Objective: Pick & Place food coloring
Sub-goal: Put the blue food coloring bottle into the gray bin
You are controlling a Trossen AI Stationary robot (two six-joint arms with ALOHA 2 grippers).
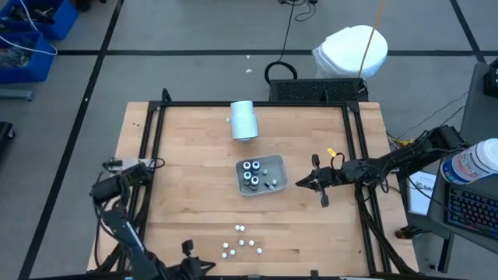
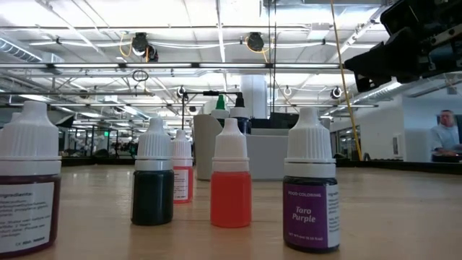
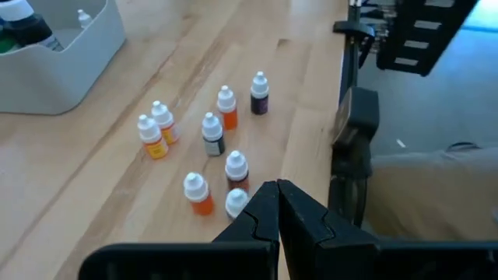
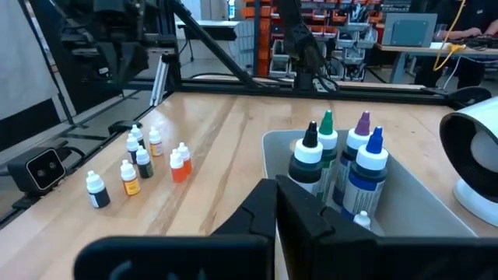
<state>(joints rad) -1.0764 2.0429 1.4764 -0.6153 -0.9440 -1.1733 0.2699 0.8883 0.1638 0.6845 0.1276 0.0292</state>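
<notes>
Several small white-capped food coloring bottles stand upright on the wood near the table's near edge; they also show in the left wrist view, the right wrist view and close up in the low view. Four larger dark bottles stand in the grey tray at mid-table. My left gripper is shut and empty, low at the near edge, left of the small bottles. My right gripper is shut and empty, just right of the tray.
A white cylinder lies on its side beyond the tray, toward the far edge. A black frame runs round the tabletop. Bare wood lies between the tray and the small bottles. A person sits at a desk far off in the room.
</notes>
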